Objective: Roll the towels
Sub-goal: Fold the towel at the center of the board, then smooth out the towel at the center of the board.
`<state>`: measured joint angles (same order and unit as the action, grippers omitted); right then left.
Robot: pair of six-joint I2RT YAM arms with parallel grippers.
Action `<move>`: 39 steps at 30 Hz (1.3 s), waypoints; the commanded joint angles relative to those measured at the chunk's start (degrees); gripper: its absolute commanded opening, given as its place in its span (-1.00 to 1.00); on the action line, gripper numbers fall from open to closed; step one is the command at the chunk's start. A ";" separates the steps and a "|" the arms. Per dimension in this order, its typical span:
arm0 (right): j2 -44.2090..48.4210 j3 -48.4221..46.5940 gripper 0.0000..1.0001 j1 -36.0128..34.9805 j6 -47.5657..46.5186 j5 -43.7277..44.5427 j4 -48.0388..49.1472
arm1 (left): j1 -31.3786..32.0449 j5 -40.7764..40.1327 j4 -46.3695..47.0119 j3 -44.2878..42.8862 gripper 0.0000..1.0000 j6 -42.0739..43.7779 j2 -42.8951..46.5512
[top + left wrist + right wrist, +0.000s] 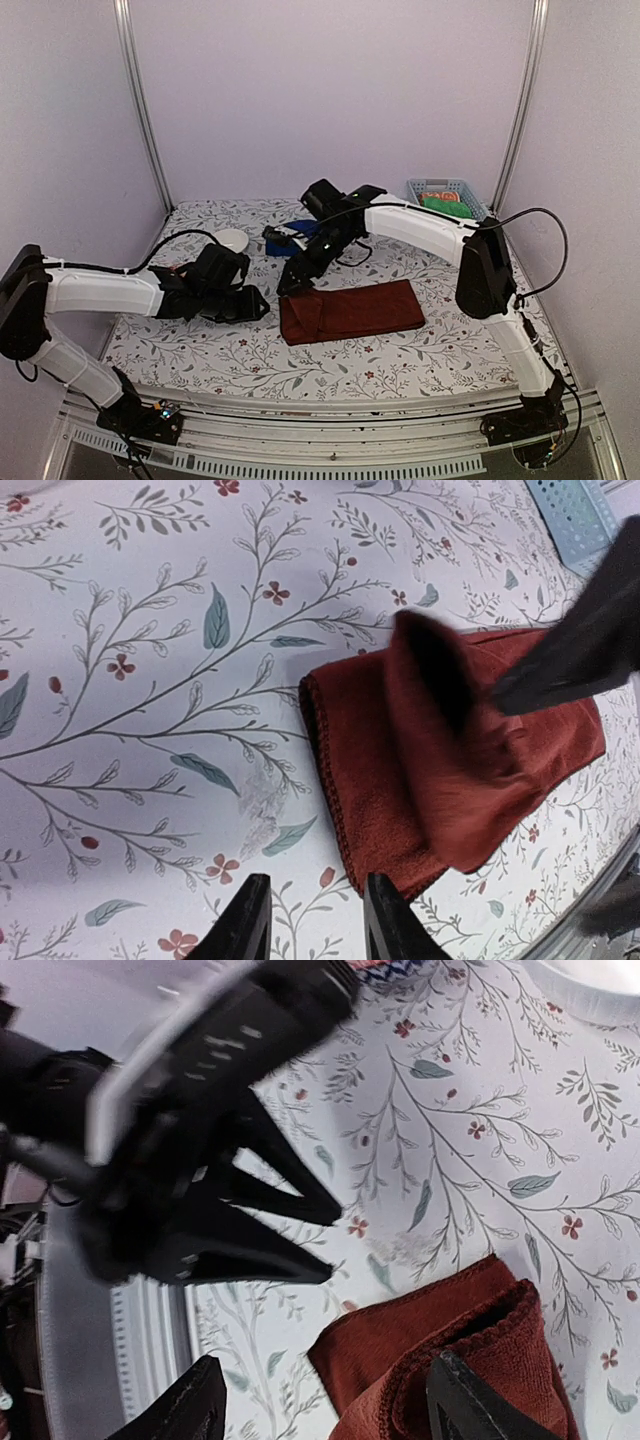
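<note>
A dark brick-red towel (352, 310) lies flat at the table's middle, its left end folded over into a loose flap (450, 730). My left gripper (256, 306) sits just left of that end, open, with bare table between its fingers (315, 920); the right finger stands beside the towel's near corner. The right gripper (291, 284) hovers above the same end, open wide (330, 1405), with the towel's corner (440, 1350) below it and nothing gripped. A royal blue towel (288, 238) lies bunched behind, partly hidden by the right arm.
A white bowl (232, 240) stands at the back left. At the back right is a light blue basket (447, 197) holding a green and an orange cloth. Purple walls close in three sides. The two grippers are near each other.
</note>
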<state>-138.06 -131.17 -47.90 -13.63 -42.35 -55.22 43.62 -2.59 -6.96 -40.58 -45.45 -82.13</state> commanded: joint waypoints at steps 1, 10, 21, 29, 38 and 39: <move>-8.72 -5.24 0.41 -2.39 0.83 17.29 -0.27 | 1.38 -4.30 -5.38 0.41 -0.30 -1.32 4.32; 5.04 0.17 0.48 -0.09 -5.48 6.12 2.50 | 1.59 -8.89 -10.60 -1.29 -0.23 0.59 8.40; 17.03 20.41 -0.02 7.81 -7.12 7.60 3.73 | -0.38 -0.79 3.82 -9.35 -0.28 12.03 -3.05; 28.18 48.19 -0.37 20.94 -9.88 9.98 14.44 | -0.25 11.92 -0.83 -26.64 -0.32 20.36 -20.90; 22.62 51.61 -0.49 24.25 -11.29 9.27 16.50 | 0.73 20.26 -8.50 -39.92 -0.37 25.20 -35.63; 21.91 51.67 -0.50 24.21 -11.45 9.45 16.40 | 0.69 19.99 -10.14 -40.95 -0.39 25.42 -36.86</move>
<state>-113.12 -79.70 -22.90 -23.59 -32.12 -40.80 43.99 14.17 -10.52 -78.39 -23.07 -114.89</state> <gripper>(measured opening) 0.258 0.316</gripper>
